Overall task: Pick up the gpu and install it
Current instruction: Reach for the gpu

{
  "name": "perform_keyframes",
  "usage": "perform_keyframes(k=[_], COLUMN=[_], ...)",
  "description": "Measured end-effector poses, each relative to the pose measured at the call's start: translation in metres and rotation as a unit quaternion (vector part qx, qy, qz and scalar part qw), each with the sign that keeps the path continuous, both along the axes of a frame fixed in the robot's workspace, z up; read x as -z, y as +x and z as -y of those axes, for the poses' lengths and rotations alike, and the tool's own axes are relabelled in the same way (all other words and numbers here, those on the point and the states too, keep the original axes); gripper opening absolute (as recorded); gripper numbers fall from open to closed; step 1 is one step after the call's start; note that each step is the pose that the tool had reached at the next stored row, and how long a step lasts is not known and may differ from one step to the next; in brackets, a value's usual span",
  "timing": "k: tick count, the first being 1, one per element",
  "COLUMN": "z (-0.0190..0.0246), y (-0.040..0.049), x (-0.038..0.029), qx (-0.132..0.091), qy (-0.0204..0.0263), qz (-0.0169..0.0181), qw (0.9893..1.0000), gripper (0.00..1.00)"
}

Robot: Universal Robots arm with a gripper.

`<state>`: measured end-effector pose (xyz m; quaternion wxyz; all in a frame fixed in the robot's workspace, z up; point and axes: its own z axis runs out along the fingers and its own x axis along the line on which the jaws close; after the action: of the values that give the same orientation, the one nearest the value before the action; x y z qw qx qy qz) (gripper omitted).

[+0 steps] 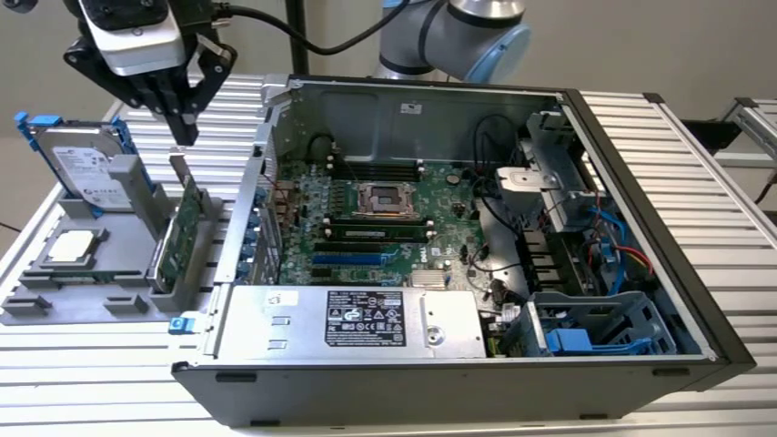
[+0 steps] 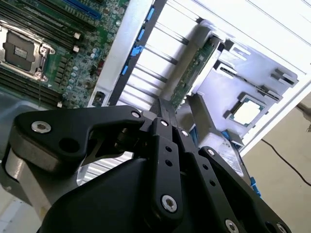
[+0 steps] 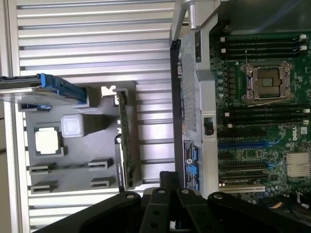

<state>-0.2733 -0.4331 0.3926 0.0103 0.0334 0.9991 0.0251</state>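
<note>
Approach to the grasp. My claw [image 1: 185,132], fingers drawn narrow and holding nothing, hangs just above the gpu [image 1: 182,232]. The card stands on edge in the grey holder [image 1: 61,308] beside the open computer case [image 1: 377,123]. A sound grasp, I judge, needs the jaws centred over the card's upper edge and a straight descent.
</note>
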Motion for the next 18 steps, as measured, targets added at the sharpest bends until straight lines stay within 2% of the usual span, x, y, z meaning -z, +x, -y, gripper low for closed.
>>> perform_keyframes(k=[10,18], z=[0.0048,0.0071], y=[-0.0113,-0.02], x=[0.0,0.0], qx=[0.0,0.0], qy=[0.0007,0.001], qz=[0.0,0.0], qw=[1.0,1.0], gripper=[0.0,0.0])
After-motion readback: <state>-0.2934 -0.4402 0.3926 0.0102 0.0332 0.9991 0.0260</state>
